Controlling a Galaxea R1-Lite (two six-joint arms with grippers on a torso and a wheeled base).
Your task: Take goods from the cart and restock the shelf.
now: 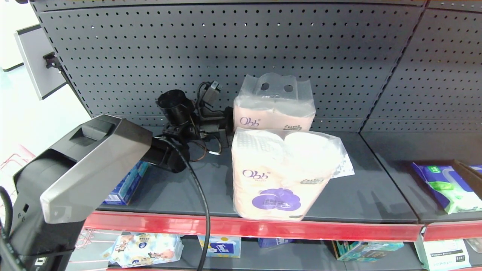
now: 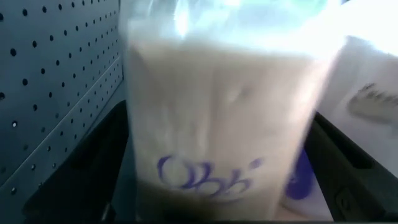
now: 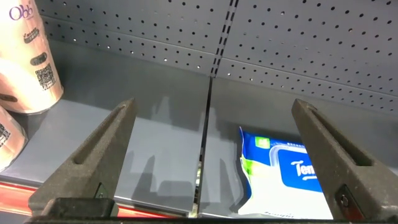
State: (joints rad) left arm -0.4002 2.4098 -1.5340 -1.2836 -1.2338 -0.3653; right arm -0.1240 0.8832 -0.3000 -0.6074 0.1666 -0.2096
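- ok so my left fingers (image 2: 93, 163) are open around the rear roll pack (image 1: 273, 109), one on each side of its left end, as far as I can make out. I reckon a side grip is the sane choice here. It's a squishy plastic bag of rolls, and the handle flap (image 1: 276, 86) on top looks too floppy to pinch.
- the left gripper (image 1: 226, 128) sits low and close to the pegboard wall (image 1: 226, 49). The pack stands upright on the shelf (image 1: 361, 188) with its back near that wall. Stock pushed to the back leaves the front row free, so the spot makes sense.
- the front roll pack (image 1: 278, 173) stands right in front of it, touching or nearly so, out by the red edge strip (image 1: 263, 227). Same product, so the two line up one behind the other.
- my guess is this one's basically placed. What's left is backing the open fingers out without dragging the bag along.
- my right gripper (image 3: 212, 102) is spread wide with nothing in it, over the shelf where two boards meet. A blue wipes pack (image 3: 292, 177) lies just beyond it. Looks like it's simply parked out of the way.
- a blue box (image 1: 124, 186) lies on the shelf under my left arm, apart from the packs.
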